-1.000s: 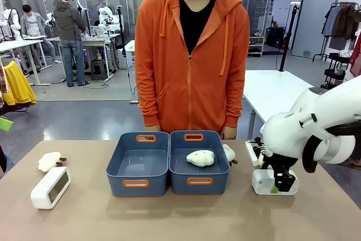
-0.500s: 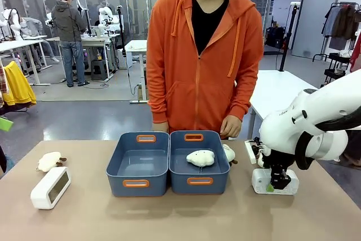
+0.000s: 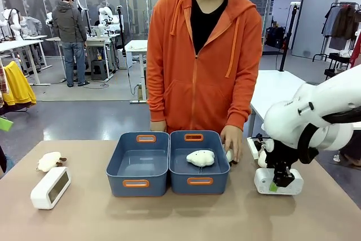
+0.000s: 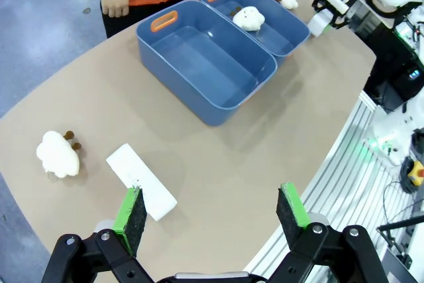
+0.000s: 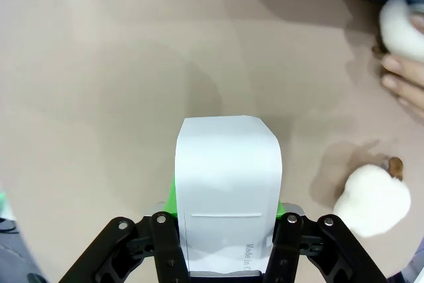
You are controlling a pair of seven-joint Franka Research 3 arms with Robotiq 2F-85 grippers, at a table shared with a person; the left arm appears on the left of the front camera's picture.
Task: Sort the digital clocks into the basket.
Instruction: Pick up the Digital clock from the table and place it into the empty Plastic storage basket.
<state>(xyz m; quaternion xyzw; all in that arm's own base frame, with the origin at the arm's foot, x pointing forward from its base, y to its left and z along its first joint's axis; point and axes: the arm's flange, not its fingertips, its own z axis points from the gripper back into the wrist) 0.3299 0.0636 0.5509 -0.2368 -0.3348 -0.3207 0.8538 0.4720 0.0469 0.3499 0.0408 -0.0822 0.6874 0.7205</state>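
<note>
Neither clock is in the basket yet: the right hand grips one clock at the worktop's right, while the second clock lies near left below the open-jawed left hand.

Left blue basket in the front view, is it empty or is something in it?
Empty: the left basket shows a bare blue floor; the plush sheep lies in the right basket beside it.

clock white | basket blue, orange handle rims | sheep toy cream | hoodie orange
</note>
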